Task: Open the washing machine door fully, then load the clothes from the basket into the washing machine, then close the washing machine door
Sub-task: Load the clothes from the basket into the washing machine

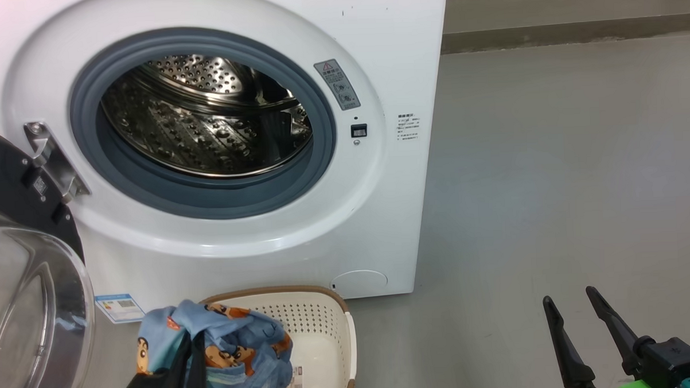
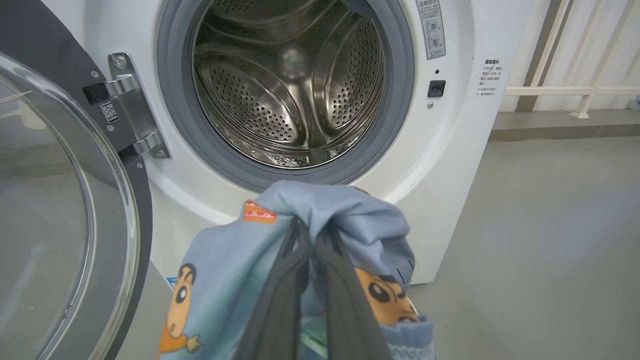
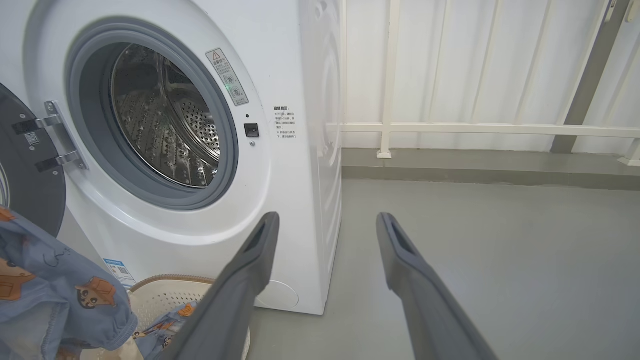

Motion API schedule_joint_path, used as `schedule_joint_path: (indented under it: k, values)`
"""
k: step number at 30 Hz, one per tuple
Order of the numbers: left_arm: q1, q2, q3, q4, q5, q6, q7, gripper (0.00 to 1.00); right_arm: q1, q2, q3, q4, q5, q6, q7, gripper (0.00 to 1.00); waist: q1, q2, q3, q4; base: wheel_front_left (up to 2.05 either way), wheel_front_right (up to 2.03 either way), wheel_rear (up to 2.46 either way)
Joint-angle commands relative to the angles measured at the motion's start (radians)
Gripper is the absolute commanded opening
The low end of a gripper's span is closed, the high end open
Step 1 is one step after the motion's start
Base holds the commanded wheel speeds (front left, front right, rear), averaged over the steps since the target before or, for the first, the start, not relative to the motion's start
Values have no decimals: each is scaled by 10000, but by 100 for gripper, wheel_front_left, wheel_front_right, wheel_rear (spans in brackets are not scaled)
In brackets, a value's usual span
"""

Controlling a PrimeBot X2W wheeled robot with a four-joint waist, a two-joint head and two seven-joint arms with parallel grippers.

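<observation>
Clothes (image 1: 235, 347) above the basket (image 1: 320, 315): loading step.
Head view: blue fabric clamped in left gripper (image 1: 192, 343), washing machine door (image 1: 3, 194) standing wide. Left wrist view: drum (image 2: 290, 90) ahead (apparently empty); next, raise and reach inward. Right wrist view: right gripper (image 3: 327, 217) spread, holding nothing.

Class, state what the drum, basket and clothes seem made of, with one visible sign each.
Drum: probably stainless steel, glossy; it reflects light.
Basket: apparently matte plastic; moulded holes.
Clothes: soft printed fabric; it drapes in folds.
</observation>
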Motion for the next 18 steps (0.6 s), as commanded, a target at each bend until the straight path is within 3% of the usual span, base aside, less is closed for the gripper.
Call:
schedule_joint_path:
  k: [1, 18]
  values:
    - [-378, 171, 319, -220, -67, 65, -99, 0, -65, -81, 224, -299, -166, 16, 28, 100, 0, 0, 15, 1, 0, 0, 0]
    - [-1919, -58, 118, 872, -238, -256, -113, 0, -354, -300, 410, -565, -42, 16, 51, 100, 0, 0, 844, -174, 0, 0, 0]
